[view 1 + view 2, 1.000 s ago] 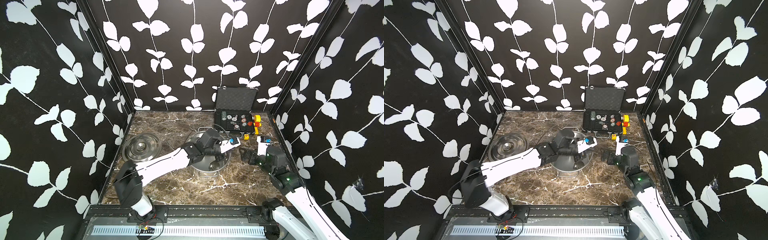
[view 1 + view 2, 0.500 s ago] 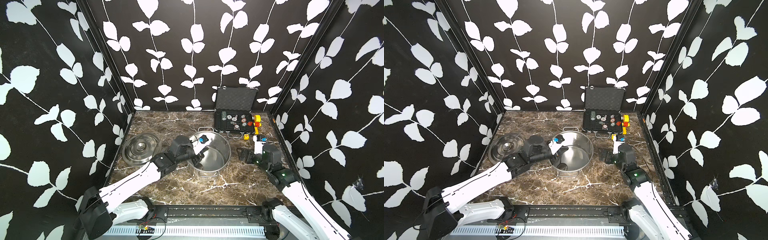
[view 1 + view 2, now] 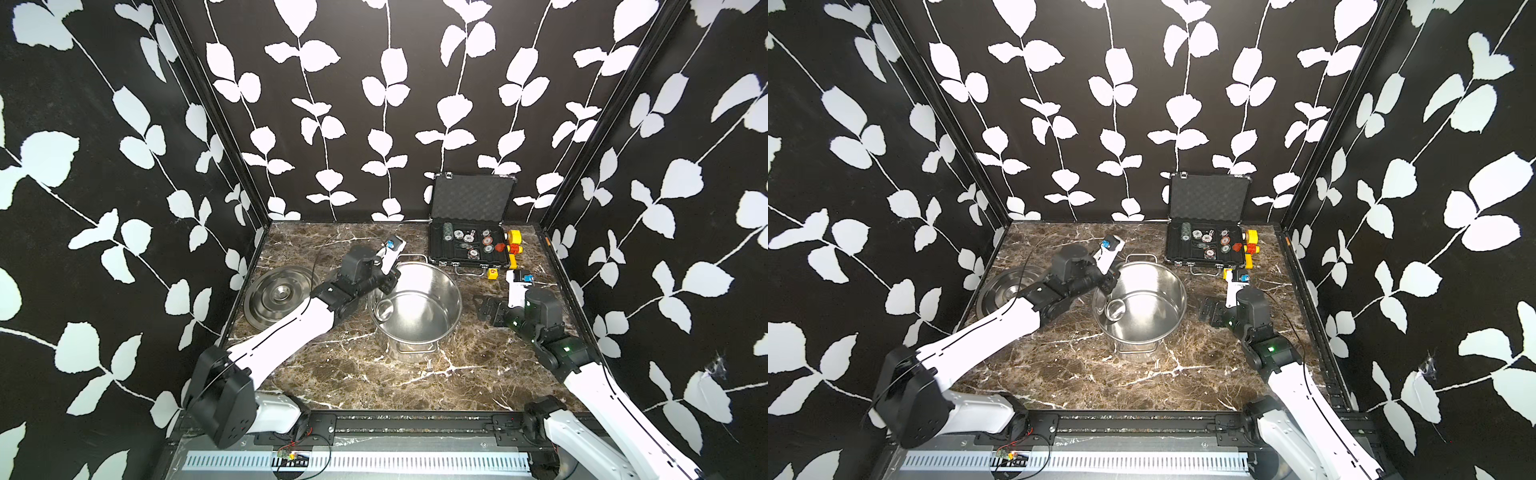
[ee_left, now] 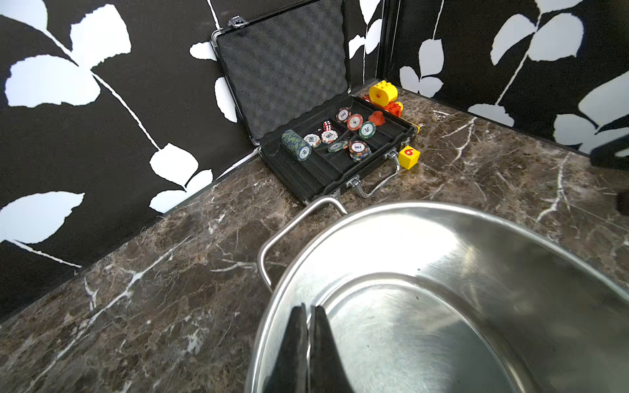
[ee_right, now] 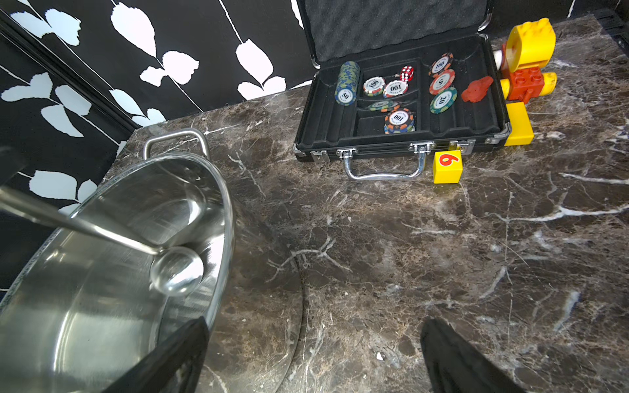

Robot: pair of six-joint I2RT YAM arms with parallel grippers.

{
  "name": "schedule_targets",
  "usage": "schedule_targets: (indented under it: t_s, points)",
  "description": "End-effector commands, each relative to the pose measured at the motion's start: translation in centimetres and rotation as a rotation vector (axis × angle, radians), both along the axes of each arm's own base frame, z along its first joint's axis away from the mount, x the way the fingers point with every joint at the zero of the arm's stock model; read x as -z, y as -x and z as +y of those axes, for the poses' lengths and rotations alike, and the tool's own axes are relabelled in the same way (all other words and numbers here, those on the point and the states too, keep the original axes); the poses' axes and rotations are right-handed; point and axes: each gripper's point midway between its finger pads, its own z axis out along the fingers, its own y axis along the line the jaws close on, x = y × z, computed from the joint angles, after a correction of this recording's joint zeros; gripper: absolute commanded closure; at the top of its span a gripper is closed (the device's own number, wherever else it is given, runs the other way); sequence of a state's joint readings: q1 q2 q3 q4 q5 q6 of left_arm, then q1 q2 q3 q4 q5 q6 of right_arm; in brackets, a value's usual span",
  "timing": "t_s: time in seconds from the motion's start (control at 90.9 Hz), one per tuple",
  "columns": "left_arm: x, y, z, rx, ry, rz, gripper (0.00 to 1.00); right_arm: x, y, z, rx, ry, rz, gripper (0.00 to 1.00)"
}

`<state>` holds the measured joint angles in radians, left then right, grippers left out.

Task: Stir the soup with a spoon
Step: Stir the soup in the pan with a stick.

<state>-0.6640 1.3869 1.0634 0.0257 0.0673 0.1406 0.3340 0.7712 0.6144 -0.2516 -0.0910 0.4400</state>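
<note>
Marble table (image 5: pixel 408 258), ladle (image 5: pixel 177 270) bowl inside pot (image 5: pixel 85 313) in right wrist view, not left.

You see shiny silver steel stockpot (image 3: pixel 436 299), brown white-veined marble tabletop (image 3: pixel 374 374) under it, black case (image 3: pixel 471 199) behind it, white-leaved black walls (image 3: pixel 374 62).

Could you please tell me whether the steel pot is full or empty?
Empty of liquid: the pot shows its bare, shiny bottom in both top views, with only the bowl of the ladle inside.
</note>
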Motion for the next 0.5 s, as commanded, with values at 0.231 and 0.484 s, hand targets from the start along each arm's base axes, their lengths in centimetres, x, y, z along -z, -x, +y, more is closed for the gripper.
schedule_targets:
  t_s: [0.231, 0.484]
  points:
    - [-3.3, -2.3, -6.7, 0.179, 0.051, -0.066, 1.0, -1.4, 0.2, -0.2, 0.006, -0.006, -0.046, 0.0]
    - [-3.8, 2.1, -14.3, 0.385, 0.018, -0.082, 1.0, -1.2, 0.5, -0.5, 0.021, -0.002, -0.044, 0.01]
